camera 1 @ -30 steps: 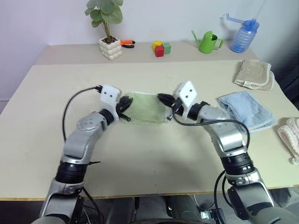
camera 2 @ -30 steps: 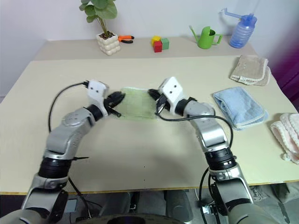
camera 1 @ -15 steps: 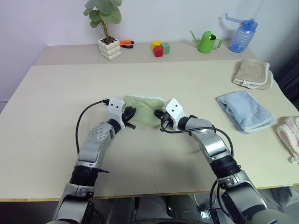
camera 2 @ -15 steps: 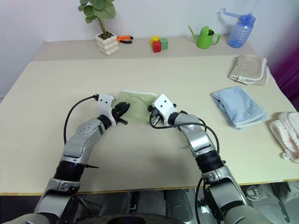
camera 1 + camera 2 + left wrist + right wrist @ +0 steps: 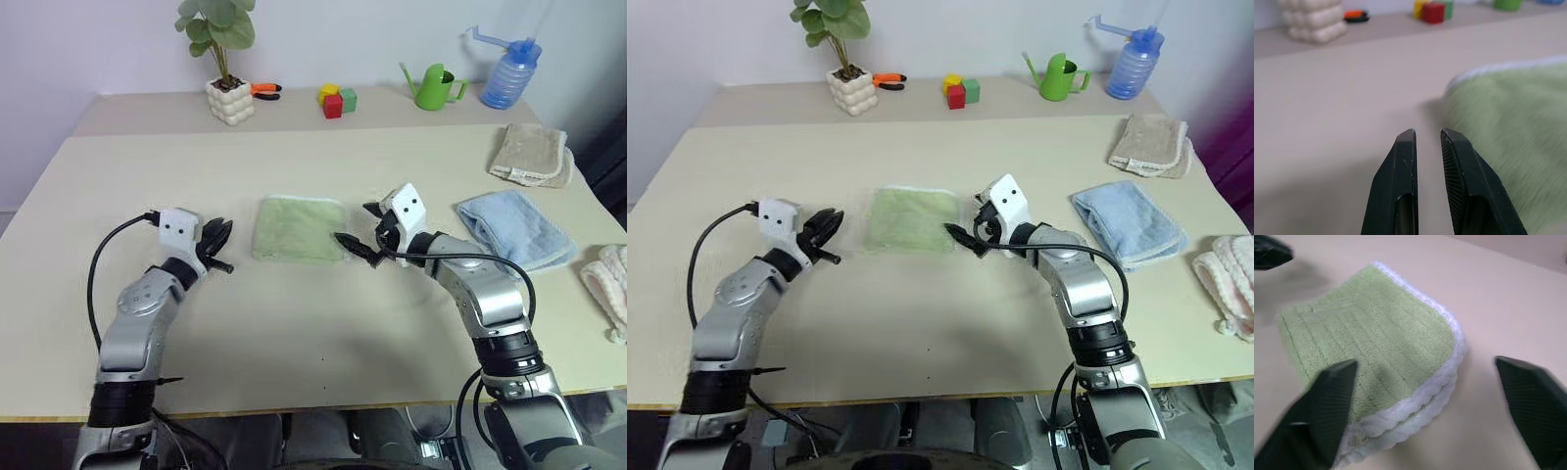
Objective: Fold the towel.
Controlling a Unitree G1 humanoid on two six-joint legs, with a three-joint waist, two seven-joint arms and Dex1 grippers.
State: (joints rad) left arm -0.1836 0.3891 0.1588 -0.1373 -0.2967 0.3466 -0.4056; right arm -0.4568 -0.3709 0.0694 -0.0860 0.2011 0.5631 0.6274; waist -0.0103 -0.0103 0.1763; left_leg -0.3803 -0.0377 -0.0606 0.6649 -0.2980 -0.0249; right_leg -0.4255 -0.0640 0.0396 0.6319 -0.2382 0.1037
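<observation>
Right gripper (image 5: 359, 227) jaws wide, empty

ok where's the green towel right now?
In the head views the green towel lies folded flat near the middle of the table, between the left gripper and the open right gripper, neither holding it.
</observation>
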